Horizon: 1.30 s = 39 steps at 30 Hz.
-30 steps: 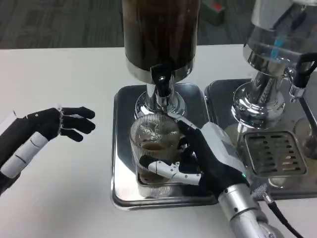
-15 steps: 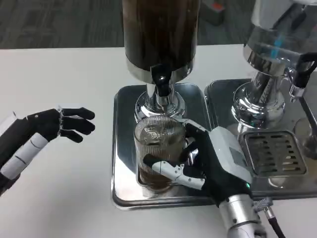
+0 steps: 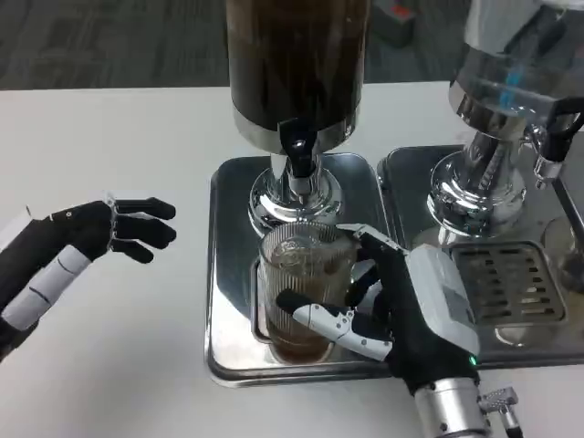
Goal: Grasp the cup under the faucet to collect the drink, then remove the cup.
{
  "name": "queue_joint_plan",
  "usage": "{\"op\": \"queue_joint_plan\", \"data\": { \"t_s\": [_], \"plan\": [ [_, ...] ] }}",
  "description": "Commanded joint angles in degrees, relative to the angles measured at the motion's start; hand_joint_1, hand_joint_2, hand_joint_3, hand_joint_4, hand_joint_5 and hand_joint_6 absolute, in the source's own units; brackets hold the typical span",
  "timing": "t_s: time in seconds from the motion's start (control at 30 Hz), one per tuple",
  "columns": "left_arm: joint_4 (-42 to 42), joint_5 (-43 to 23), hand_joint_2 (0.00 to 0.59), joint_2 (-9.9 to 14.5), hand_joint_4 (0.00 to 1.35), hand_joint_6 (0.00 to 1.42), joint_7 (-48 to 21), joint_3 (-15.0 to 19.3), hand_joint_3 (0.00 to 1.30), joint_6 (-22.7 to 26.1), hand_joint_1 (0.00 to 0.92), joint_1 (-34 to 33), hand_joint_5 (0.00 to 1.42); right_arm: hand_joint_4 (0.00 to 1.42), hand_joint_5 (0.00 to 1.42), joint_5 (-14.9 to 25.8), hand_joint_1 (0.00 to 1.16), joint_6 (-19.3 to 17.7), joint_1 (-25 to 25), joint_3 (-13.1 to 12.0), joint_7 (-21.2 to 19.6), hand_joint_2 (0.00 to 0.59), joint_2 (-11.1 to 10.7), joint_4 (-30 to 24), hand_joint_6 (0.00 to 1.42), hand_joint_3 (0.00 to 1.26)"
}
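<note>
1. Cup: ribbed glass, upright, long axis vertical, holding a little brown drink. It stands on the steel tray, just in front of the faucet.
2. Your right hand wraps the cup from its right side, fingers across the front wall.
3. Your left hand hovers well apart over the table, fingers spread, holding nothing.
4. Judgement: withdraw the cup toward you, keeping it vertical.

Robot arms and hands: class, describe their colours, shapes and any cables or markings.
The right hand has a white boxy back, black palm and white-and-black fingers on a silver cylindrical forearm with a small green light. The left hand is mostly black with white segments.
</note>
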Motion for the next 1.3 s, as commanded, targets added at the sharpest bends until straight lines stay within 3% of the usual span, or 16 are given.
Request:
{"op": "queue_joint_plan", "data": {
  "t_s": [0.03, 0.77, 1.3],
  "plan": [
    [0.5, 0.9, 0.139, 0.0, 0.43, 0.50, 0.0, -0.5, 0.40, 0.3, 0.000, -0.5, 0.41, 0.62, 0.84, 0.2, 0.40, -2.3, 0.4, -0.8, -2.2, 0.160, 0.4, -2.4, 1.14, 0.46],
    [1.0, 1.3, 0.139, -0.1, 0.42, 0.50, 0.2, -0.8, 0.38, -0.7, 0.000, -1.0, 0.40, 0.68, 0.91, -1.7, 0.45, -5.1, 1.2, -1.7, -7.2, 0.182, 0.0, -3.5, 1.23, 0.52],
    [2.9, 3.9, 0.124, -0.4, 0.36, 0.48, 0.7, -1.4, 0.33, -3.7, 0.000, -2.0, 0.36, 0.70, 0.94, -2.0, 0.57, -5.0, 4.4, -5.0, -8.0, 0.197, -1.1, -7.1, 1.25, 0.55]
  ]
}}
